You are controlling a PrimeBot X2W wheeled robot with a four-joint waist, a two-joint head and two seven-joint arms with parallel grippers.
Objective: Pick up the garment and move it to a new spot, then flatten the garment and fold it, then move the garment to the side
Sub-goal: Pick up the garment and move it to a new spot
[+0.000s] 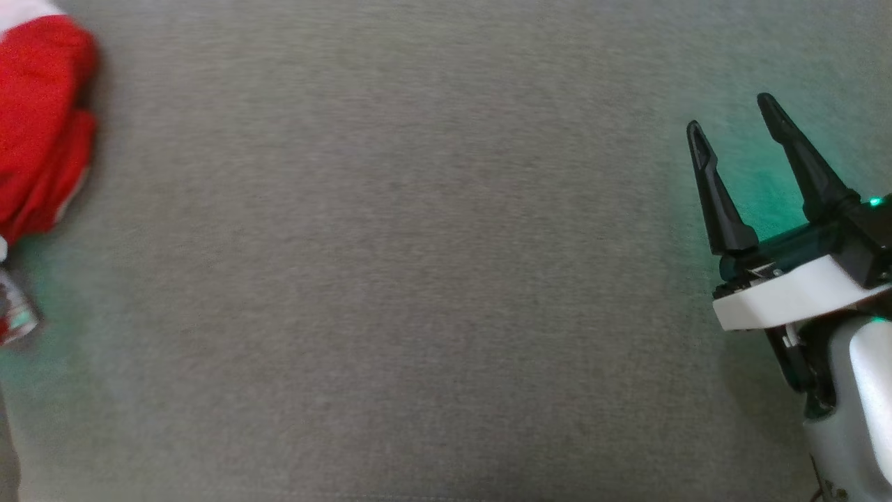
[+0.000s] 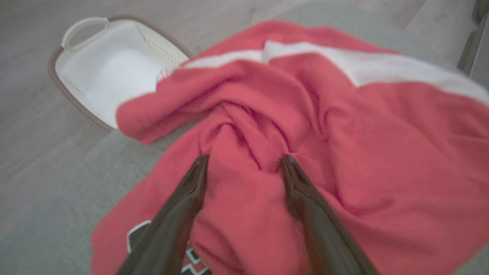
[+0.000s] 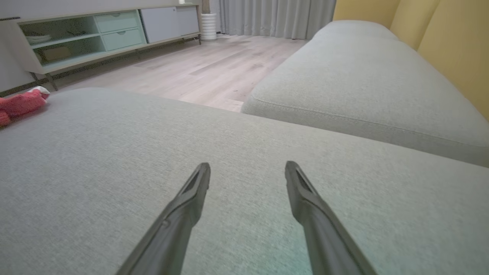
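The garment (image 2: 344, 152) is a crumpled red cloth with a white band and a printed patch near its lower edge. It lies on the grey cushion, at the far left edge in the head view (image 1: 42, 118) and small at the left in the right wrist view (image 3: 19, 105). My left gripper (image 2: 244, 162) is open, its two dark fingers spread over a raised fold of the red cloth, fingertips at the fabric. My right gripper (image 1: 732, 115) stands open at the right above bare cushion, also seen as (image 3: 247, 170), with nothing between its fingers.
A white laundry basket (image 2: 82, 28) sits on the wooden floor beyond the garment. The grey cushion (image 1: 418, 279) spreads wide between the two grippers. A second sofa cushion (image 3: 363, 84), yellow backrests (image 3: 450, 49) and a low cabinet (image 3: 95, 34) lie further off.
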